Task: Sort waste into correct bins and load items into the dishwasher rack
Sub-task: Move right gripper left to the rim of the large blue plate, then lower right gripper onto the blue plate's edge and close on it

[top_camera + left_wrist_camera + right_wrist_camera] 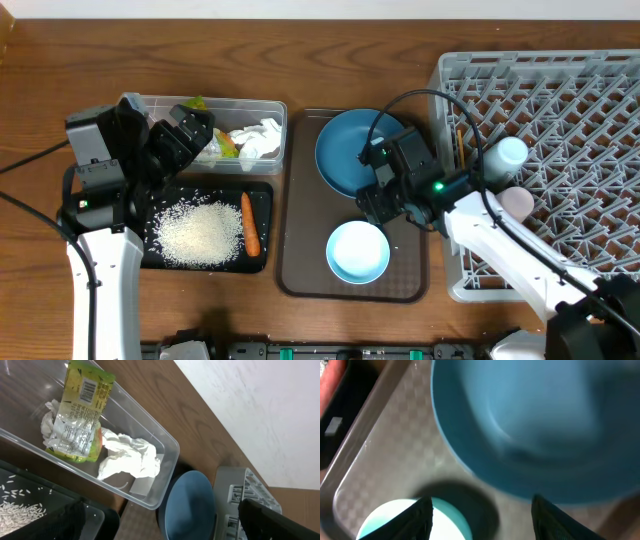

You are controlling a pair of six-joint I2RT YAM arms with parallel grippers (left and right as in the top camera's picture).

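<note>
Overhead: right claw open over plate rim; rim to be pinched squarely, bowl avoided; left claw open.

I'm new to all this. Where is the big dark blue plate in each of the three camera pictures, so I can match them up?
Overhead: the dark blue plate sits just above centre, on the upper part of the brown tray.
Left wrist: bottom centre, right of the clear tub.
Right wrist: blurred, filling the top right.
Shared landmark: the brown tray under the plate.
</note>
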